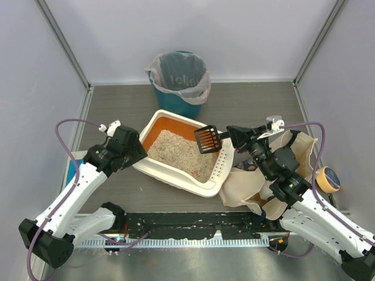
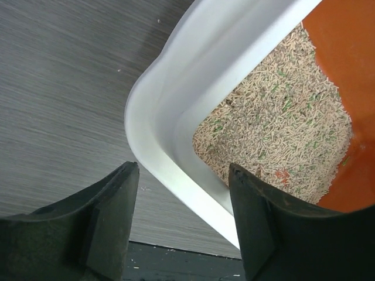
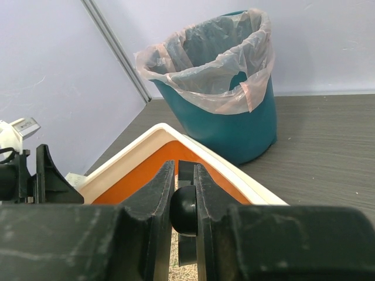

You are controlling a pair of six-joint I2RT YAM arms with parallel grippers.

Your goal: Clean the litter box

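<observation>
The litter box (image 1: 153, 170) is a cream-white tray with orange inner walls, grey-beige litter and a perforated rim at its right end; it lies mid-table. My right gripper (image 1: 227, 133) is shut on the handle of a black slotted scoop (image 1: 208, 139), whose head hangs over the litter at the box's right side. In the right wrist view the handle (image 3: 186, 211) sits pinched between the fingers. My left gripper (image 1: 138, 153) is open at the box's left corner, its fingers (image 2: 111, 216) straddling the white rim (image 2: 176, 99).
A teal bin with a plastic liner (image 1: 178, 82) stands behind the box; it also shows in the right wrist view (image 3: 222, 88). A beige cloth tote bag (image 1: 258, 181) lies under my right arm. A tape roll (image 1: 327, 179) sits at the far right.
</observation>
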